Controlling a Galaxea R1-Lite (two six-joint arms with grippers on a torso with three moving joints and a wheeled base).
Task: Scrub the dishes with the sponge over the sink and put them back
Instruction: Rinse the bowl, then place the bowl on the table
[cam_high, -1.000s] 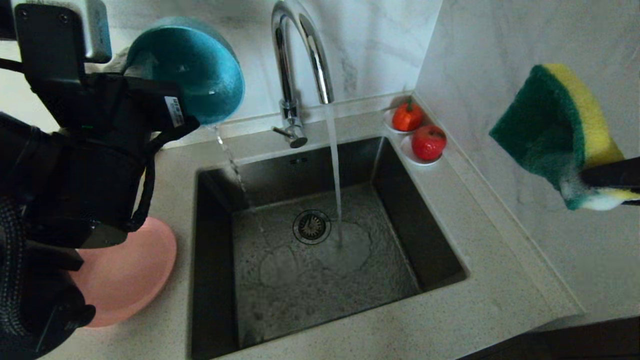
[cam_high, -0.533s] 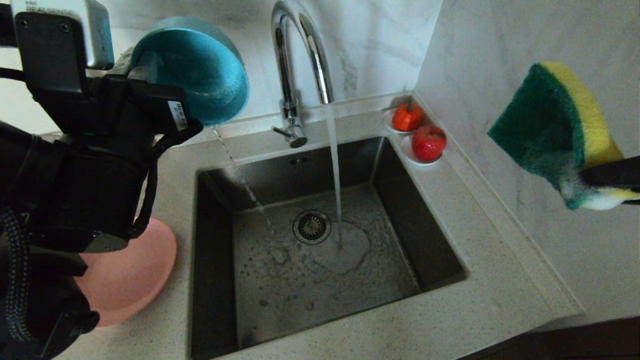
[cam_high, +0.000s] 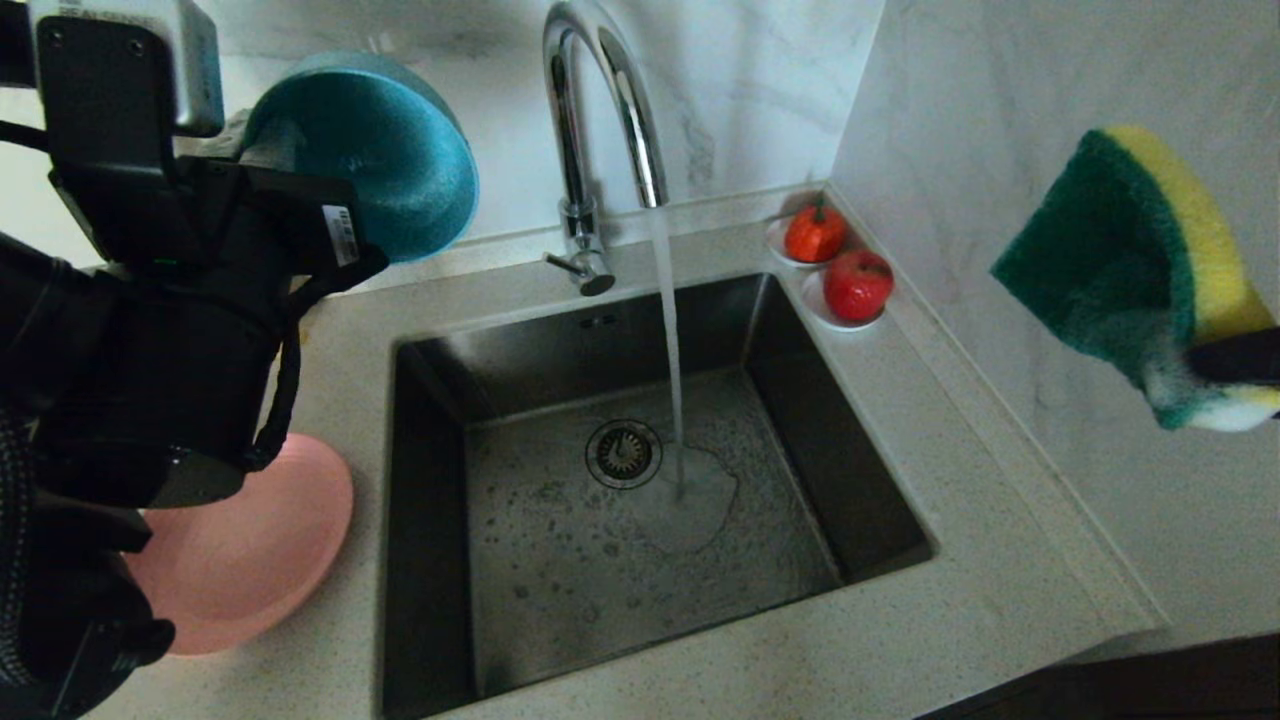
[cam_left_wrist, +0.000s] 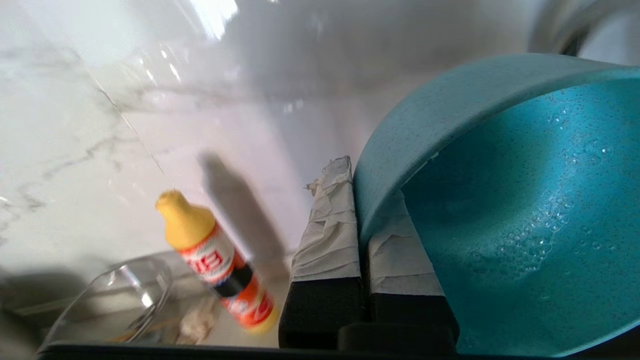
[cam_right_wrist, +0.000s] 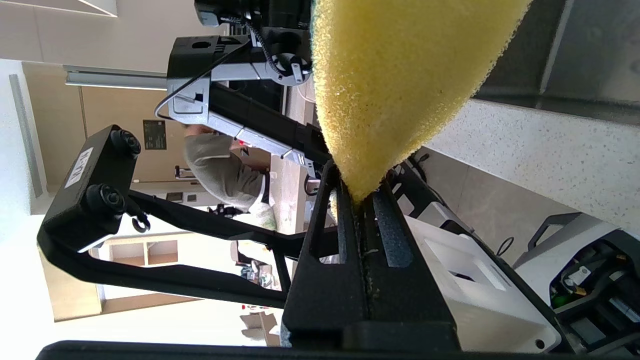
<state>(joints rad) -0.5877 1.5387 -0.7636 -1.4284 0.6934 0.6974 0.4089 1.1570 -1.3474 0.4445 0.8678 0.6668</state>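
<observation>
Left end effector (cam_left_wrist: 362, 220) clamps the blue bowl (cam_high: 385, 150) by its rim, tilted up left of the tap (cam_high: 600, 130), probably draining. Right end effector (cam_right_wrist: 364, 210) pinches the sponge (cam_high: 1130, 270) clear of the sink (cam_high: 850, 480). Pink plate (cam_high: 250, 560) on desk.

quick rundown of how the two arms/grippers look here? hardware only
Left gripper: black body, fingers wrapped in wrinkled white tape over black foam pads. Its arm is matte black with a looped black cable, a small white label and a grey RealSense camera on a black bracket. Right gripper: black slotted fingers with dark foam pads, on a black body.
</observation>
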